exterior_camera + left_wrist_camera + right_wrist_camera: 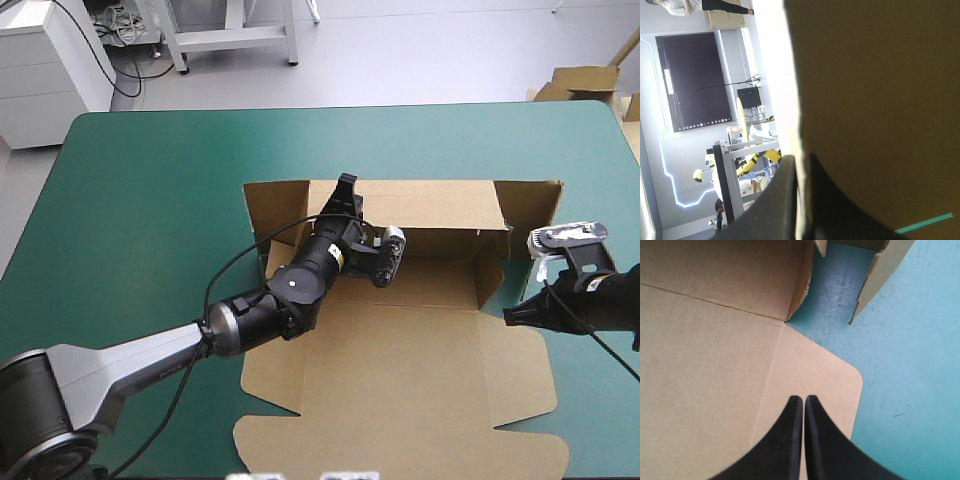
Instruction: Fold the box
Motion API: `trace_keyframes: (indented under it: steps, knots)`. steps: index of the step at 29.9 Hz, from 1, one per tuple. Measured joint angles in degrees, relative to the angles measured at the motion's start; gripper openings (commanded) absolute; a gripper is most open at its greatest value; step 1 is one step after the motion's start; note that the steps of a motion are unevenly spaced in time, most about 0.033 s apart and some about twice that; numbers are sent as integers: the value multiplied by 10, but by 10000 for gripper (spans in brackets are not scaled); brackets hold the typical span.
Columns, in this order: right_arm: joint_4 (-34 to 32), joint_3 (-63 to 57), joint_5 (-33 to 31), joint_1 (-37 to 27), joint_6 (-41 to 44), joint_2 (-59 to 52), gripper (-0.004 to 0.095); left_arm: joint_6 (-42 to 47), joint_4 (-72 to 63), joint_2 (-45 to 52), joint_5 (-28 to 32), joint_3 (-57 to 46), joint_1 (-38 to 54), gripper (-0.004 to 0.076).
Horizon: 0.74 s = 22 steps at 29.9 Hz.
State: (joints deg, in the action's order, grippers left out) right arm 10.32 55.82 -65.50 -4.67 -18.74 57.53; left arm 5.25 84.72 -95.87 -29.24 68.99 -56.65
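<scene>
Box [400,340]: brown board, on the bench [150,200] right of centre; far wall raised, lid panel flat. Likely light, stiff across panels, yielding at creases; best taken at a wall edge.
Left hand [345,192]: nearly closed, pinching the far wall's top edge.
Right hand [804,399]: fingers pressed together, empty, over the lid's right flap; contact unclear.
</scene>
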Motion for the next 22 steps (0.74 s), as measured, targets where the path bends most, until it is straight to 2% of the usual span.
trace_keyframes:
  steps: [2, 7, 10, 13, 22]
  knots:
    - [0, 0, 3, 0, 18, 0, 143, 9, 5, 0, -4, 0, -2, -8]
    - [5, 0, 4, 0, 39, 0, 498, 14, 6, 0, -7, 0, -4, -8]
    - [20, 0, 4, 0, 41, 0, 661, 17, 7, 1, -10, 0, -6, -8]
    - [33, 0, 12, 0, 39, 0, 680, 41, 6, 7, -13, -2, -11, -8]
    - [77, 17, 56, 0, 57, 3, 573, 66, -7, 31, -15, -9, -25, -8]
